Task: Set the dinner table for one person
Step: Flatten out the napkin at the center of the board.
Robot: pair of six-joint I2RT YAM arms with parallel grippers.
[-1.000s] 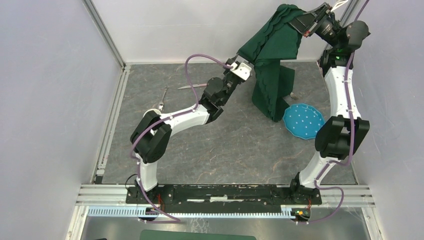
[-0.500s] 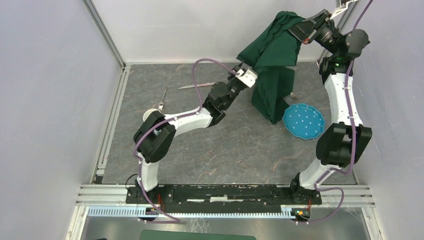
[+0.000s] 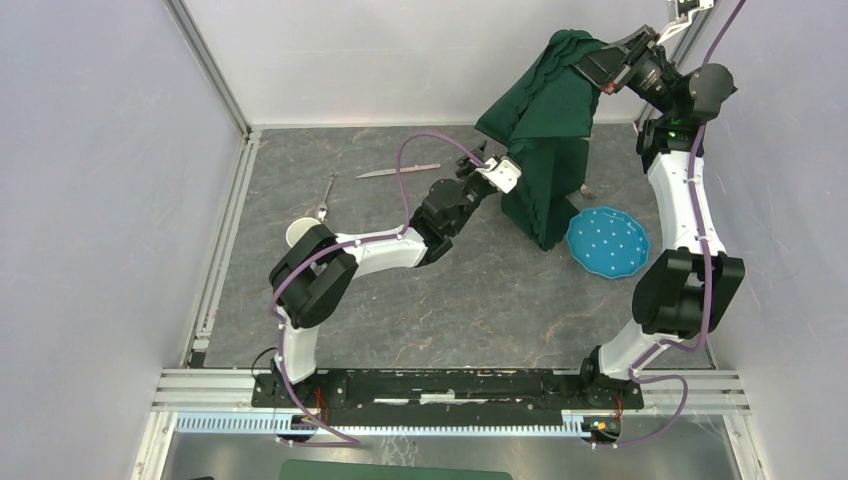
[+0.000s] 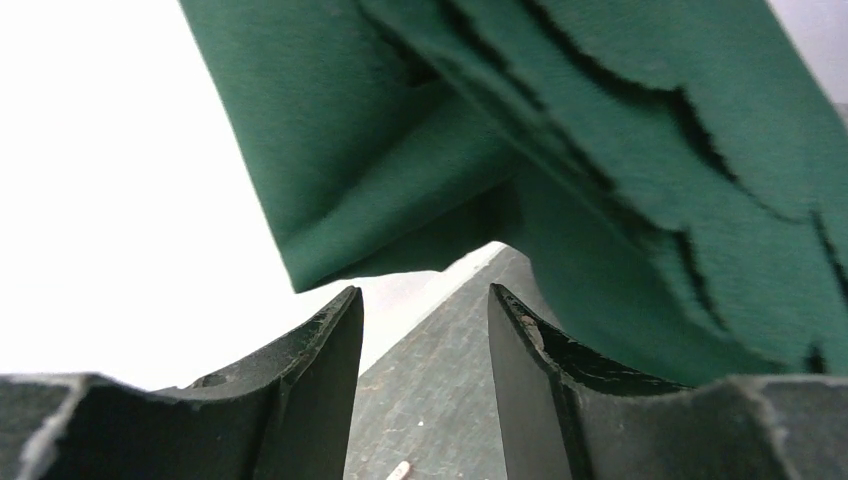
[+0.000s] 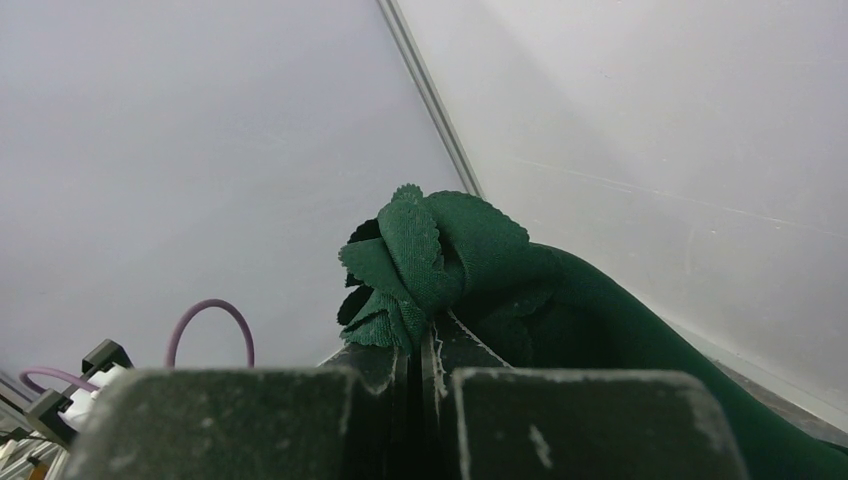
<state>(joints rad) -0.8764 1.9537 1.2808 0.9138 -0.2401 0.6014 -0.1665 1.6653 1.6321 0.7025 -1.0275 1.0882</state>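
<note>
Dinner table (image 3: 480, 290) well below right hand (image 3: 598, 68)

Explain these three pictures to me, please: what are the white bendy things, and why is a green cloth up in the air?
They are two robot arms bolted at the near edge of a dark grey table. The wide picture looks down from above and behind them; the other two come from a camera on each wrist. The right gripper is shut on a bunched edge of the green cloth, holding it up so it hangs over the table. The left gripper is open and empty, close to the hanging cloth. On the table lie a blue dotted plate, a knife, another piece of cutlery and what looks like a white cup, half hidden by the left arm.
</note>
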